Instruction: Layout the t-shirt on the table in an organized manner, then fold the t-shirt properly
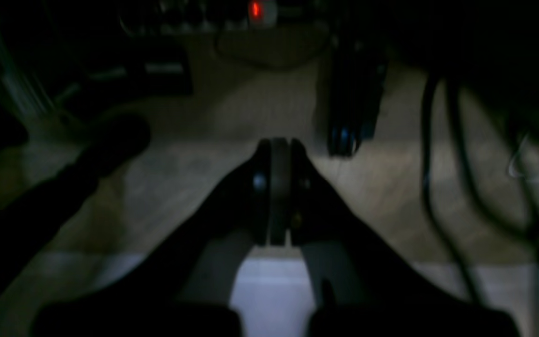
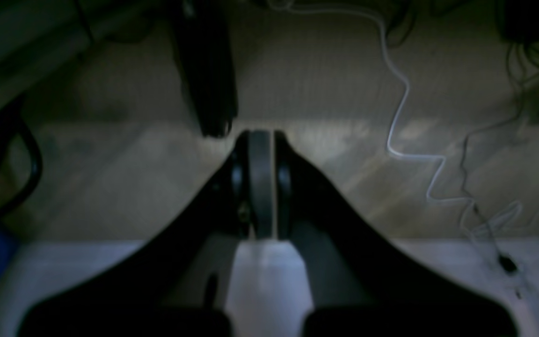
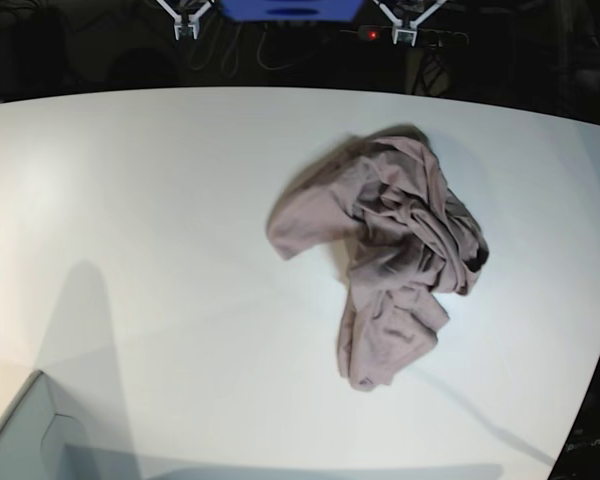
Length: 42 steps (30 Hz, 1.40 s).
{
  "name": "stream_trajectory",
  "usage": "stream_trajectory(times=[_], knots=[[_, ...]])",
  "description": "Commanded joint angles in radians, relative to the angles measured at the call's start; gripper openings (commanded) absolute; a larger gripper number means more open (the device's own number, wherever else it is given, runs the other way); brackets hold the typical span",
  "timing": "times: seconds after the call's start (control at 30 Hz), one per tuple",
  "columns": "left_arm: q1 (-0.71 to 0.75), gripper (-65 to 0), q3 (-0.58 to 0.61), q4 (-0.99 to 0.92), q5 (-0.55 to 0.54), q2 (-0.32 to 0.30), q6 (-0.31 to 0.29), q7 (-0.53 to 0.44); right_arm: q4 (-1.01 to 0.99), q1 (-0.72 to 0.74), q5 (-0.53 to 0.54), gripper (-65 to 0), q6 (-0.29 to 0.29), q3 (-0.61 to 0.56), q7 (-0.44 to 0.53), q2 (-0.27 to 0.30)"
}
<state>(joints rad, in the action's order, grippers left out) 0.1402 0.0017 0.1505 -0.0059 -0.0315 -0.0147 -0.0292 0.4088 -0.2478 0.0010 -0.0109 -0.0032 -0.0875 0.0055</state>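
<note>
**Shirt lay bunched on the worktop, both my jaws clenched on nothing**

In the base view, the grey box corner [image 3: 25, 425] sat at the lower left edge of the white worktop [image 3: 160, 200]. Going rightward across bare white surface, the t-shirt [image 3: 390, 260] lay right of centre, a dusty mauve heap, crumpled and twisted. One flatter flap spread toward the left of the heap, deep folds gathered at its right side, and a longer tail of cloth ran down toward the near edge. It rested wholly on the worktop, well apart from the box corner. Both of my grippers showed at the top edge of that view.

My right wrist camera looked down over my right gripper [image 2: 261, 135], whose jaws were pressed together with nothing between them. Beyond them lay a pale floor [image 2: 321, 84], a dark upright leg [image 2: 206, 70] just left of the jaw tips, and a white cable [image 2: 398, 98] snaking at the right. A strip of the worktop's white edge showed at the bottom.

My left wrist camera was dim and blurred. My left gripper [image 1: 279, 142] was likewise clenched and empty, above the floor, with a dark post [image 1: 351, 103] to its right, black cables [image 1: 438, 154] further right, and a small red light [image 1: 254, 8] at the top.
</note>
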Motion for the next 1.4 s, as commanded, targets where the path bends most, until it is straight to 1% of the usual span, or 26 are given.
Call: stream_trajectory(times=[0.0,0.07,0.23,0.43,0.53,0.67,0.9,0.97,1.03,1.1,1.17,1.27,1.37], knots=[[0.002,-65.0,-0.001,0.002,-0.003,-0.012,0.005,-0.007,0.037,-0.023,0.004,-65.0,0.016,-0.001,0.005,0.001],[0.002,-65.0,-0.001,0.002,-0.003,-0.017,0.005,-0.007,0.078,-0.046,0.004,-65.0,0.016,-0.001,0.004,0.001],[-0.001,-65.0,-0.001,0.002,-0.003,-0.018,0.005,-0.004,0.077,-0.045,0.004,-65.0,0.016,-0.001,-0.001,0.001],[0.002,-65.0,-0.001,0.002,-0.003,-0.018,0.005,-0.001,0.075,-0.009,0.004,-65.0,0.016,-0.002,-0.133,0.001],[0.002,-65.0,-0.001,0.001,-0.003,-0.018,0.005,0.01,0.075,0.006,0.004,-65.0,0.016,-0.002,-0.173,0.001],[-0.006,-65.0,-0.001,0.002,-0.003,-0.02,0.005,0.094,0.075,0.008,0.004,-65.0,0.016,-0.002,-0.183,0.003],[-0.001,-65.0,-0.001,0.008,-0.003,-0.02,0.005,0.091,0.083,-0.002,0.004,-65.0,0.016,-0.002,-0.176,0.003],[0.011,-65.0,-0.001,0.062,-0.003,-0.02,0.005,0.091,0.104,-0.026,0.004,-65.0,0.016,-0.002,-0.174,0.003],[0.08,-65.0,-0.001,0.156,-0.003,-0.029,0.005,0.091,0.206,-0.083,0.004,-65.0,0.016,-0.002,-0.174,0.003],[0.155,-65.0,-0.002,0.291,-0.012,-0.049,0.005,0.099,0.356,-0.164,0.004,-65.0,0.016,-0.004,-0.185,0.008],[0.25,-65.0,-0.002,0.443,-0.072,-0.066,0.005,0.102,0.522,-0.253,0.004,-65.0,0.016,-0.004,-0.211,0.008],[0.378,-65.0,0.005,0.662,-0.182,-0.126,0.003,0.104,0.763,-0.371,0.004,-65.0,0.016,-0.004,-0.265,0.011],[0.496,-65.0,0.002,0.894,-0.271,-0.178,0.003,0.12,1.001,-0.474,0.004,-65.0,0.016,-0.002,-0.309,0.029]])
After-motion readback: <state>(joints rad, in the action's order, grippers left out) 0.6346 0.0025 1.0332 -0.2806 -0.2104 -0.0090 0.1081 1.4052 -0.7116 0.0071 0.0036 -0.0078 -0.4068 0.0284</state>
